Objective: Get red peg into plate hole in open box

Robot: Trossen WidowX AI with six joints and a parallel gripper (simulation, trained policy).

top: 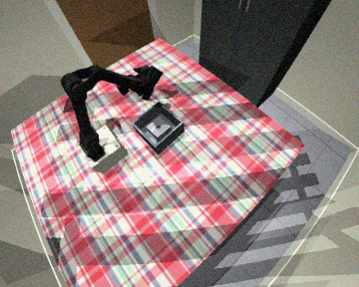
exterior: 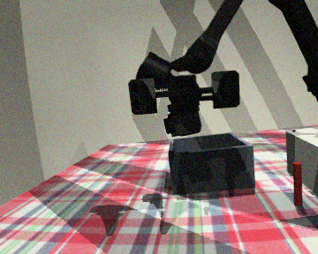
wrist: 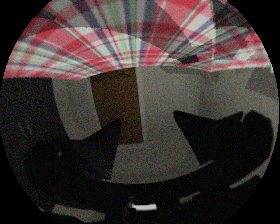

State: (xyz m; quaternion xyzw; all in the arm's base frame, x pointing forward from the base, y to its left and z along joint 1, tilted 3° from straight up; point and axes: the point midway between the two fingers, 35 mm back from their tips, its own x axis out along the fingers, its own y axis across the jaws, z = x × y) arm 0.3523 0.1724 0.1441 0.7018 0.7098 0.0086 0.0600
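Pincer is spread wide, nothing between the fingers. I'm up above the tablecloth, past the far edge of the box from my base block. Wrist view looks across at wall and door, so I'm aimed roughly level, not down.

Red peg stands upright on the cloth, beside the base block, apart from the open box. Can't pick it out for sure from the top. Not in the wrist view.

Step in hand: the reach for the peg; no grasp yet. Next, I judge: swing back towards the base, turn the fingers down, straddle the peg, close. Light plate on the box floor, nothing seen standing in it.

Edges: box walls lie between me and the peg's side, so stay above the rim while crossing. Base block is tight by the peg; a wide finger could clip it or tip the peg. More room on the peg's side away from the block. I'd come down slow and square there.
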